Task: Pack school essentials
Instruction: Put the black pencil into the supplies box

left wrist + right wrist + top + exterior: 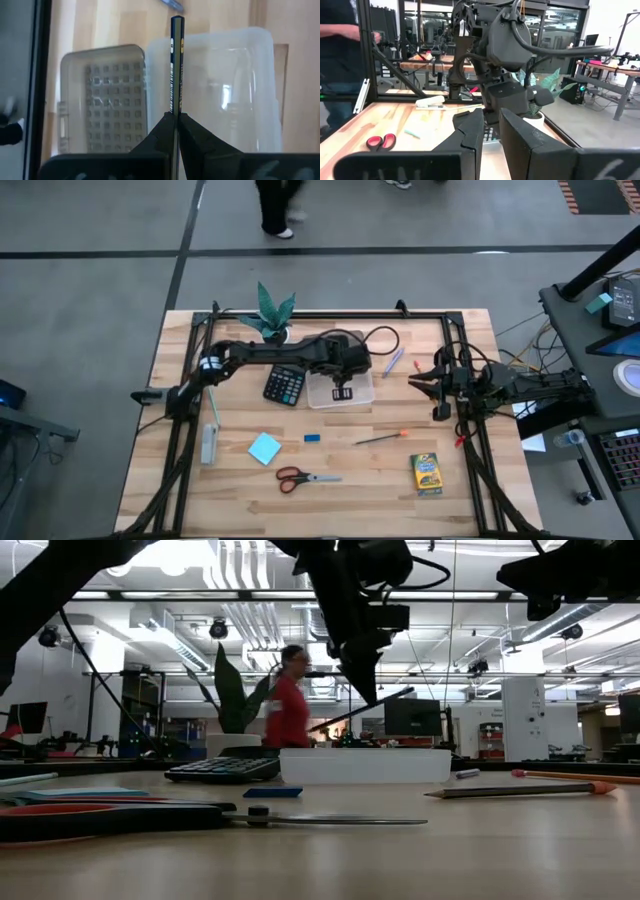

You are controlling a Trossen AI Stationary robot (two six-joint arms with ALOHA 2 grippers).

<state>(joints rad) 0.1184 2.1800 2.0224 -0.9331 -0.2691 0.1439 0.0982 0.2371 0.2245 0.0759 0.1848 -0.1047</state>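
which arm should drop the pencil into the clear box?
Left. The left gripper is already shut on the pencil and hangs directly over the open clear box. The right gripper waits empty at the table's right side, beside the box.

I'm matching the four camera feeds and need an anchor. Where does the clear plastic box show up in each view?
High view: the clear plastic box lies mid-table, under the left gripper.
Low view: centre, a long white tray on the tabletop, right of the calculator.
Left wrist view: fills the right half, beyond the held pencil.
Right wrist view: I cannot make it out behind the left arm.
Shared landmark, except in the left wrist view: the calculator beside the box.
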